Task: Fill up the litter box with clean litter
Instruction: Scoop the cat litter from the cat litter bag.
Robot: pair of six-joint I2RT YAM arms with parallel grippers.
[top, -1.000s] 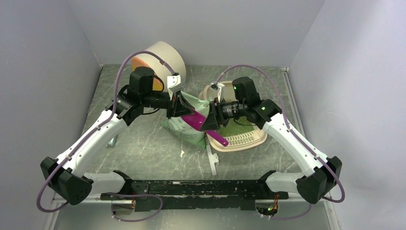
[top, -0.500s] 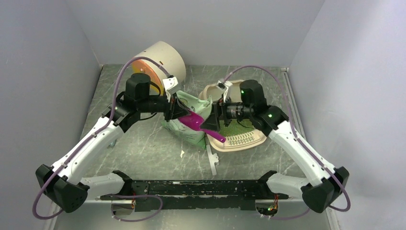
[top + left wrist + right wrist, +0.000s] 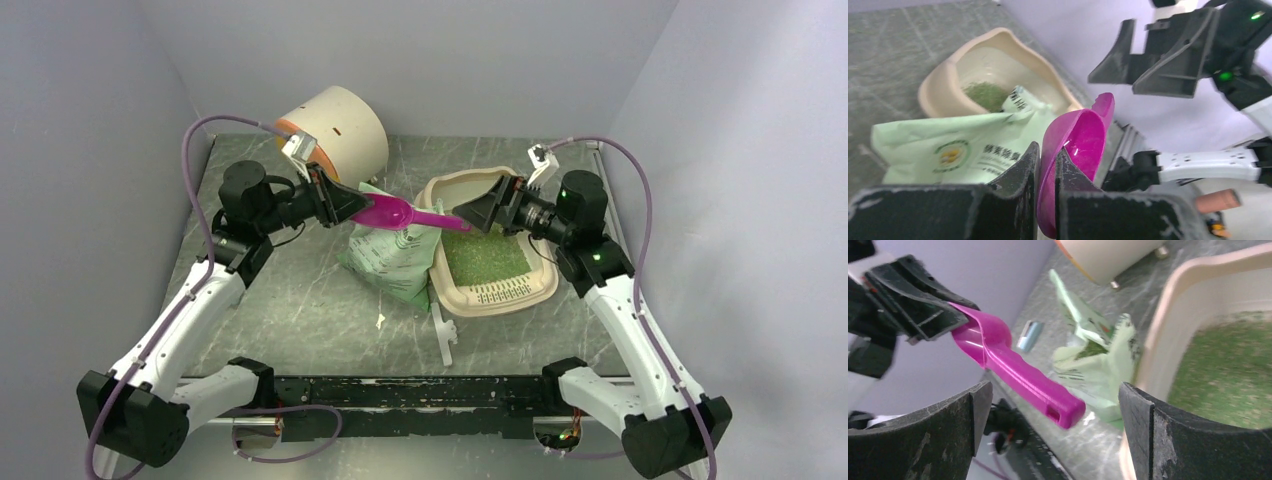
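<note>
Left pincer [image 3: 352, 207] clamping bowl rim of stiff magenta plastic scoop [image 3: 395, 212]. Right pincer [image 3: 470, 215] gaping wide, gripping nothing, handle tip just ahead of it. Beige plastic litter box [image 3: 446, 190] lying below right pincer, fine green granules [image 3: 485, 258] inside. Granules likely pouring loose, spilling easily; scoop handle looking best hold.

**Three views, one shared middle**

Top camera: high, behind the arm bases, tilted down and forward. Far off, it takes in the whole table [image 3: 300, 300].

Left wrist: close behind the left gripper [image 3: 1047, 156], looking along its fingers at the right gripper [image 3: 1114, 85].

Right wrist: close, looking out between its own fingers, back toward the left arm.

All three share the scoop [image 3: 400, 213], bag [image 3: 385, 258] and box [image 3: 450, 190].
</note>
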